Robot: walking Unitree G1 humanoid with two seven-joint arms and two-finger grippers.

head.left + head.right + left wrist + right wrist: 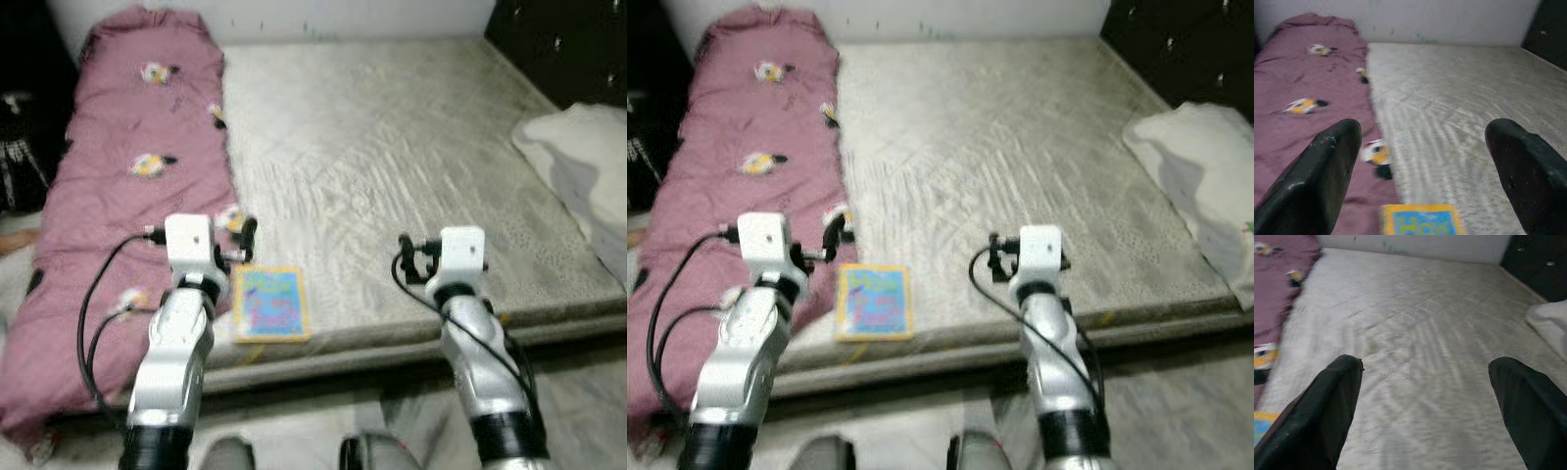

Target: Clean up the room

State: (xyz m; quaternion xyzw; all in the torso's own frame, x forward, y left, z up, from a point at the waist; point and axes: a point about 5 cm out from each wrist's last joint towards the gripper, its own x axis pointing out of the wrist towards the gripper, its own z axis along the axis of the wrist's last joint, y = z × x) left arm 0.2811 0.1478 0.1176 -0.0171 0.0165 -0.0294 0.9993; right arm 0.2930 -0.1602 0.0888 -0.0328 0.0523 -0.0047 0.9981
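A book with a yellow border and a blue cover lies flat near the front edge of the grey mattress. It rests just beside a maroon quilt with small bird prints that runs down the bed's left side. My left gripper hovers open just short of the book, a little to its left, with nothing between its fingers. My right gripper is open over bare mattress near the front edge, to the right of the book.
A white pillow or bedding lies at the bed's right edge. A dark cabinet stands at the back right and dark objects at the left. A white wall borders the bed's far side. The floor shows below the bed's front edge.
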